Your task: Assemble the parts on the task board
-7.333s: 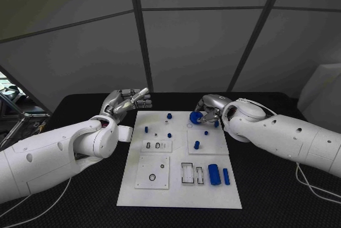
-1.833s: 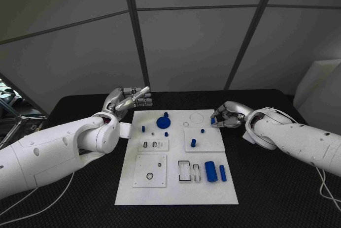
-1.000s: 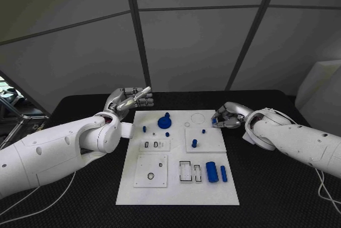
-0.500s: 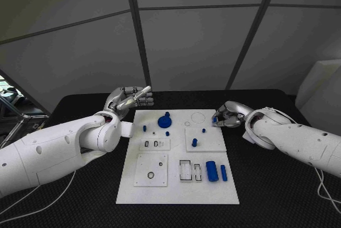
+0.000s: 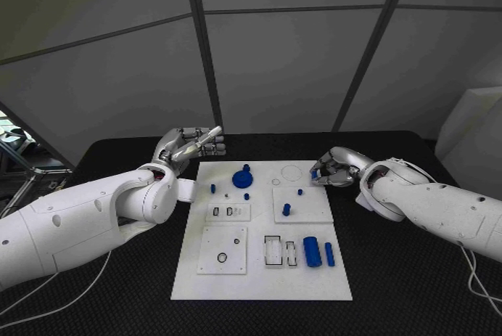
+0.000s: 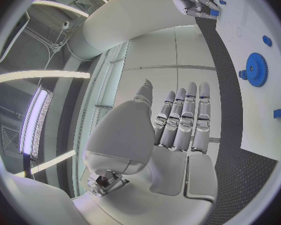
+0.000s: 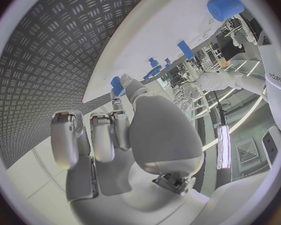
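Fingers (image 5: 314, 174) of the right hand (image 5: 333, 168) pinch a small blue part (image 7: 117, 86) at the task board's (image 5: 262, 278) far right edge; the left hand (image 5: 188, 146) hovers empty, fingers straight; next, seemingly, seating it in a nearby socket, beyond the gear (image 5: 243, 179).

Looked down from the head onto the desk (image 5: 418, 292); peered from close behind each wrist, sharing the task board (image 5: 262, 278) (image 6: 265, 115) (image 7: 147, 40).

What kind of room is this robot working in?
Probably a robot test lab. A black table holds a white rectangular task board with small blue plastic parts, grey panel walls close in behind it, and the right wrist view shows ceiling strip lights.
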`<state>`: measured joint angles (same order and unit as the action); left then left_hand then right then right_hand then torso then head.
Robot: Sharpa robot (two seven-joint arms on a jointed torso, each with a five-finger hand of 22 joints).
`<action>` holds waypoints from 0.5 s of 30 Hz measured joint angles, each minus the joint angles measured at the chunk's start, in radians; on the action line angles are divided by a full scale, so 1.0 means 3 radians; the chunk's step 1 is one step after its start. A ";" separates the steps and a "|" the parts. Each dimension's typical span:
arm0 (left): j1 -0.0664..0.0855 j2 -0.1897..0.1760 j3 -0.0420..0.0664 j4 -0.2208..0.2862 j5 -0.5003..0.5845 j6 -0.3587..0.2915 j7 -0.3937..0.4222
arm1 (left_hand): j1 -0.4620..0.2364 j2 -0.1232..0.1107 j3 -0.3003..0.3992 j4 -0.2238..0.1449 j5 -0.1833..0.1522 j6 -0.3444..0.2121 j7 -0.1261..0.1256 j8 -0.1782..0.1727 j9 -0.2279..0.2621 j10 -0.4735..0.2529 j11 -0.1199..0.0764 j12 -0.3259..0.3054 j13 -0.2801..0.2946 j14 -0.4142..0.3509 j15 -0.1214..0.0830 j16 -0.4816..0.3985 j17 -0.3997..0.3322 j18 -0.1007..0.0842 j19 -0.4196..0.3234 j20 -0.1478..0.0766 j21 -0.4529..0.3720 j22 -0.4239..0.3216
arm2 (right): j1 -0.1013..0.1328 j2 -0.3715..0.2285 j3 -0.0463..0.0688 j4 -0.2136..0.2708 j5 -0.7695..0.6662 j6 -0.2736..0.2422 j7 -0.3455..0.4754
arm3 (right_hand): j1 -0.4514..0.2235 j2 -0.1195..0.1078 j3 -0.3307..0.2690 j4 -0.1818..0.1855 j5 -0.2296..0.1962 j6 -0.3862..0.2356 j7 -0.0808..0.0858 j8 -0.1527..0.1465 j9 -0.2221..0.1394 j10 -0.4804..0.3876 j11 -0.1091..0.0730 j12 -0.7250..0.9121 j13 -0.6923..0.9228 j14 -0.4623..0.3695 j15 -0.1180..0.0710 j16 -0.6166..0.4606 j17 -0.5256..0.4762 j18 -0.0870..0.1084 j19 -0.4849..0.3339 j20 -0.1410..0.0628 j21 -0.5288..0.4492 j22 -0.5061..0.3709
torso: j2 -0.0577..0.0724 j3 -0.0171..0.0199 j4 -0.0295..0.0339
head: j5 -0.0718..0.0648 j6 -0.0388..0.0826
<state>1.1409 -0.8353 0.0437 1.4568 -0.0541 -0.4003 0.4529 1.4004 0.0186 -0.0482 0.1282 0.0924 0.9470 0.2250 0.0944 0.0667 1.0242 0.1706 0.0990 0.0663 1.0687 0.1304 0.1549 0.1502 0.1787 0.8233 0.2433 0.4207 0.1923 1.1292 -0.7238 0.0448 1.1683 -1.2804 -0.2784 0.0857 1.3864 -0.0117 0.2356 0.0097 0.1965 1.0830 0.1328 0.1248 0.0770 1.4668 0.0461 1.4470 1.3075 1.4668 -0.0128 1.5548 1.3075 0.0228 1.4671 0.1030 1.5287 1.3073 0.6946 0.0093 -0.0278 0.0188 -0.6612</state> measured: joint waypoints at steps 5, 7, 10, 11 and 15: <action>0.0000 -0.0006 0.0000 -0.0001 0.0000 0.0000 -0.0001 | 0.0000 0.0000 -0.0005 -0.0005 0.0000 0.0000 0.0000 0.0000 0.0000 0.0000 0.0000 0.0000 0.0000 0.0000 0.0000 0.0000 0.0000 0.0000 0.0000 0.0000 0.0000 0.0000 | 0.0000 -0.0091 0.0003 0.0240 0.0000 -0.0063 -0.0013 | 0.0006 0.0021 0.0010 0.0009 -0.0007 0.0000 0.0000 0.0000 0.0000 0.0000 0.0000 0.0000 0.0000 -0.0012 -0.0012 0.0000 0.0000 0.0000 -0.0012 -0.0012 0.0000 0.0000 | -0.0005 -0.0002 -0.0004 | -0.0002 -0.0003; 0.0000 -0.0008 0.0000 -0.0005 0.0000 0.0000 -0.0001 | 0.0000 0.0000 -0.0009 -0.0010 0.0000 0.0000 0.0000 0.0000 0.0000 0.0000 0.0000 0.0000 0.0000 0.0000 0.0000 0.0000 0.0000 0.0000 0.0000 0.0000 0.0000 0.0000 | 0.0001 -0.0132 0.0006 0.0377 0.0000 -0.0092 -0.0029 | 0.0006 0.0021 0.0019 0.0008 -0.0017 0.0000 0.0000 0.0000 0.0000 0.0000 0.0000 0.0000 0.0000 -0.0012 -0.0012 0.0000 0.0000 0.0000 -0.0012 -0.0012 0.0000 0.0000 | -0.0009 -0.0004 -0.0004 | -0.0002 -0.0003; 0.0000 -0.0008 0.0000 -0.0015 0.0000 0.0000 -0.0002 | 0.0000 0.0000 -0.0010 -0.0009 0.0000 0.0000 0.0000 0.0000 0.0000 0.0000 0.0000 0.0000 0.0000 0.0000 0.0000 0.0000 0.0000 0.0000 0.0000 0.0000 0.0000 0.0000 | 0.0005 -0.0163 0.0016 0.0562 0.0000 -0.0130 -0.0058 | 0.0005 0.0022 0.0022 0.0005 -0.0018 0.0000 0.0000 0.0000 0.0000 0.0000 0.0000 0.0000 0.0000 -0.0012 -0.0012 0.0000 0.0000 0.0001 -0.0012 -0.0012 0.0000 0.0000 | -0.0016 -0.0006 -0.0006 | -0.0003 -0.0005; 0.0000 -0.0008 0.0000 -0.0019 0.0000 0.0000 -0.0002 | 0.0000 0.0000 -0.0010 -0.0010 0.0000 0.0000 0.0000 0.0000 0.0000 0.0000 0.0000 0.0000 0.0000 0.0000 0.0000 0.0000 0.0000 0.0000 0.0000 0.0000 0.0000 0.0000 | 0.0008 -0.0163 0.0018 0.0611 0.0000 -0.0141 -0.0068 | 0.0005 0.0022 0.0022 0.0005 -0.0018 0.0000 0.0000 0.0000 0.0000 0.0000 0.0000 0.0000 0.0000 -0.0012 -0.0012 0.0000 0.0000 0.0000 -0.0012 -0.0012 0.0000 0.0000 | -0.0018 -0.0007 -0.0007 | -0.0003 -0.0007; 0.0000 -0.0008 0.0000 -0.0039 0.0000 0.0000 -0.0002 | 0.0000 0.0000 -0.0009 -0.0009 0.0000 0.0000 0.0000 0.0000 0.0000 0.0000 0.0000 0.0001 0.0000 0.0000 0.0000 0.0000 0.0000 0.0000 0.0000 0.0000 0.0000 0.0000 | 0.0012 -0.0094 0.0022 0.0770 0.0002 -0.0176 -0.0114 | 0.0003 0.0025 0.0022 0.0005 -0.0018 -0.0001 -0.0001 0.0000 0.0000 0.0000 0.0000 0.0000 0.0000 -0.0012 -0.0012 0.0000 0.0000 0.0000 -0.0012 -0.0011 0.0000 0.0000 | -0.0031 -0.0011 -0.0008 | 0.0013 -0.0016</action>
<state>1.1409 -0.8376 0.0437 1.4450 -0.0543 -0.4003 0.4521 1.4004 0.0186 -0.0510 0.1254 0.0924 0.9470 0.2250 0.0944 0.0667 1.0241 0.1706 0.0993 0.0663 1.0687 0.1304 0.1549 0.1501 0.1786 0.8233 0.2433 0.4207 0.1923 1.1327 -0.7520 0.0514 1.3993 -1.2799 -0.3313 0.0516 1.3872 -0.0043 0.2422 0.0111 0.1910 1.0827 0.1326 0.1249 0.0770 1.4667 0.0462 1.4470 1.3075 1.4632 -0.0164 1.5548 1.3074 0.0228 1.4636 0.0995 1.5287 1.3073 0.6854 0.0059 -0.0302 0.0227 -0.6660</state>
